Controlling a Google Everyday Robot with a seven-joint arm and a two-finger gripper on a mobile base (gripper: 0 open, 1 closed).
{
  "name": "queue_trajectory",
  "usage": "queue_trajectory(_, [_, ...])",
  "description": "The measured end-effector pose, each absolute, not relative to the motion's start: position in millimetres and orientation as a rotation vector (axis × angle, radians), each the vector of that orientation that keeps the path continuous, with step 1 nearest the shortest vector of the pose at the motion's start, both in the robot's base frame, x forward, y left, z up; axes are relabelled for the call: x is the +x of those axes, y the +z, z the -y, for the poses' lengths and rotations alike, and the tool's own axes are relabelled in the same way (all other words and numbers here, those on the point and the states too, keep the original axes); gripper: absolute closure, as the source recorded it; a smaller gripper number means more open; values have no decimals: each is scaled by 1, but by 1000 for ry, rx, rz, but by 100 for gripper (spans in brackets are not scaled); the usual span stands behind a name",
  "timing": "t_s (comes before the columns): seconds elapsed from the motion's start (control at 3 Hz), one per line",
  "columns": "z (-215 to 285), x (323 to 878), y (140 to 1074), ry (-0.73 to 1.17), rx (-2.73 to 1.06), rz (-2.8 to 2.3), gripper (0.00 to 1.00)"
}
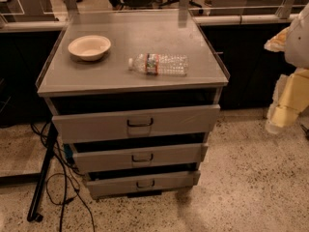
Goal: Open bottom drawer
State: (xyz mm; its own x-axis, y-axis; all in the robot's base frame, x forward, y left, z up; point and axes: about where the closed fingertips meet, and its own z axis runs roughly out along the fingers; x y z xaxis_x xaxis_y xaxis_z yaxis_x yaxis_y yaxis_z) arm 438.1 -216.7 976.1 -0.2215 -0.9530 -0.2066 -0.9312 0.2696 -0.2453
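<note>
A grey metal cabinet point(133, 79) with three drawers stands in the middle of the camera view. The bottom drawer point(111, 186) is the lowest and narrowest front, with a small dark loop handle point(145, 183) at its centre. A dark gap shows above its front panel. My arm hangs at the right edge, and its pale yellow gripper point(276, 122) is well to the right of the cabinet, at about the top drawer's height. It touches nothing.
A cream bowl point(89, 47) and a plastic water bottle point(159, 64) lying on its side are on the cabinet top. The top drawer point(87, 125) and middle drawer point(106, 159) are above. A black pole point(41, 178) and cables lie on the floor at the left. A dark counter runs behind.
</note>
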Motion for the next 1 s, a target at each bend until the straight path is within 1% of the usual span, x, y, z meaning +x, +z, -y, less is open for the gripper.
queue_trajectory(0.67, [214,434,962,-75,-1749,-2197,0])
queue_trajectory(1.0, [207,422,927,-3,-1745,-2142,0])
